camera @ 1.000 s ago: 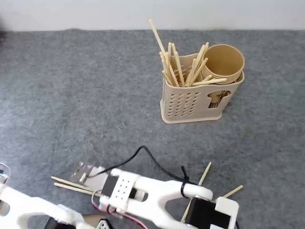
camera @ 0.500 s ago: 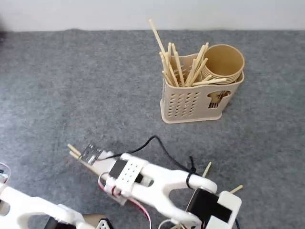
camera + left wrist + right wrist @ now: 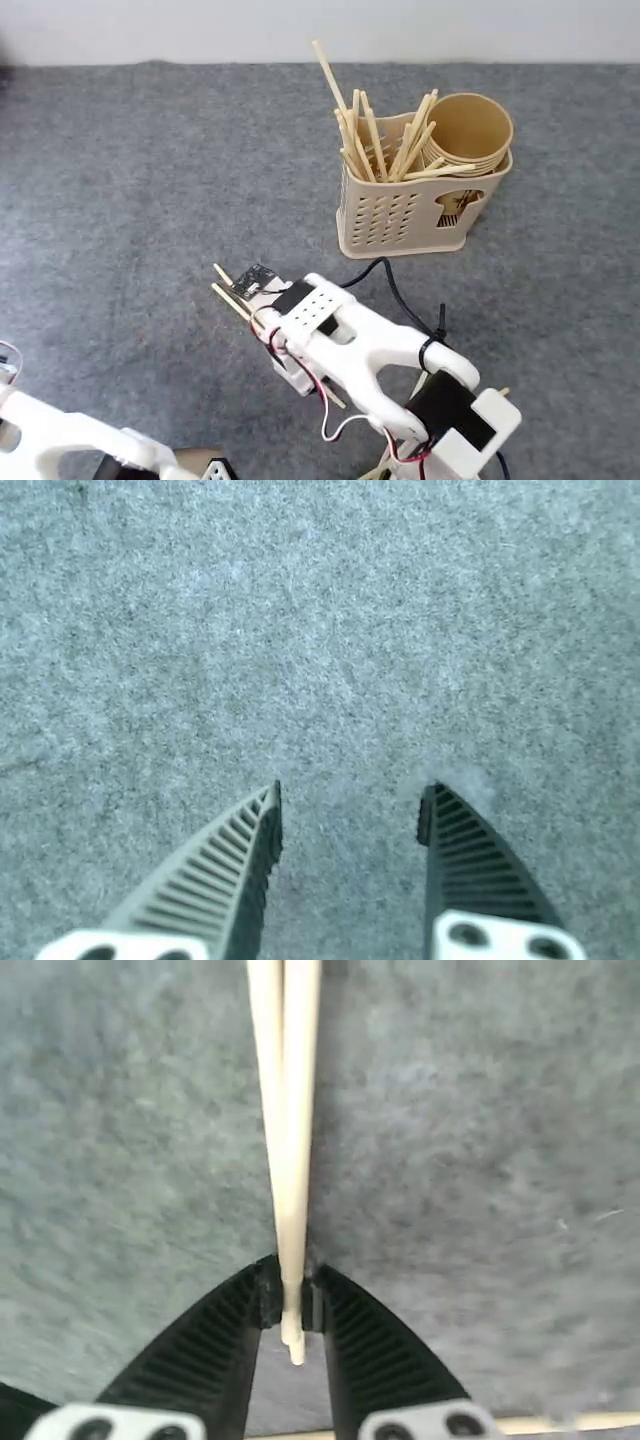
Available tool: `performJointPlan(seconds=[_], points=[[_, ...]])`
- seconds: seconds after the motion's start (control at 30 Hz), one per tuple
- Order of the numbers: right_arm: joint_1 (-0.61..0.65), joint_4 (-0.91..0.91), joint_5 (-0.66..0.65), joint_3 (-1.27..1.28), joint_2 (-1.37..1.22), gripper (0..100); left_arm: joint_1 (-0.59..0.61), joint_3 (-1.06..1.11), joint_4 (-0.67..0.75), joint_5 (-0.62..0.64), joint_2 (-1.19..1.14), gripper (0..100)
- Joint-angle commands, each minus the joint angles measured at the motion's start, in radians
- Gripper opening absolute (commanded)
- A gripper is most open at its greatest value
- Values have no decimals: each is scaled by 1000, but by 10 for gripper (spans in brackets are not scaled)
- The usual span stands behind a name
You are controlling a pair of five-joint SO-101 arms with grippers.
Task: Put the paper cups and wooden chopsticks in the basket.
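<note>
A beige perforated basket [image 3: 400, 215] stands at the back right of the grey mat. It holds stacked paper cups [image 3: 472, 130] and several wooden chopsticks [image 3: 365, 130] standing on end. My right gripper [image 3: 250, 287] hovers in front of the basket and to its left, shut on a pair of wooden chopsticks [image 3: 224, 282]. In the right wrist view the pair [image 3: 285, 1110] runs straight out from between the black fingers [image 3: 225, 1330] of that gripper [image 3: 291, 1298]. My left gripper [image 3: 350, 805] is open over bare mat, nothing between its fingers.
The tip of another chopstick [image 3: 503, 391] peeks out by the right arm's base at the front edge. Part of the left arm [image 3: 60, 435] sits at the front left corner. Grey mat [image 3: 150, 180] lies open on the left and middle.
The right arm has swung toward the basket with the chopstick pair, from the front left to nearer the middle. The left arm has kept still.
</note>
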State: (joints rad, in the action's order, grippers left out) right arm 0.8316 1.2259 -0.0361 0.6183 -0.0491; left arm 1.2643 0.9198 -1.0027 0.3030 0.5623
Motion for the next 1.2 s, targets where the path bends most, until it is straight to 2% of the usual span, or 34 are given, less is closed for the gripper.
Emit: performJointPlan(seconds=[0.0,0.1,0.23,0.27,0.47,0.57,0.83,1.17], points=[[-25,19,-49,-2,91,10,5,-8,17,-8,21,217],[-21,12,-86,-9,182,38,5,-7,17,-8,21,217],[-25,-91,-296,-9,269,110,5,-7,17,-8,21,217],[-25,-114,-311,-6,278,133,5,-7,17,-8,21,217],[-25,-156,-216,-34,231,314,5,-7,17,-8,21,217],[-22,-202,-181,-89,174,367,5,-5,17,-8,21,217],[47,-220,-106,-370,-99,369,5,-5,17,-8,21,217],[102,-222,-104,-606,-332,367,5,-5,17,-8,21,217]])
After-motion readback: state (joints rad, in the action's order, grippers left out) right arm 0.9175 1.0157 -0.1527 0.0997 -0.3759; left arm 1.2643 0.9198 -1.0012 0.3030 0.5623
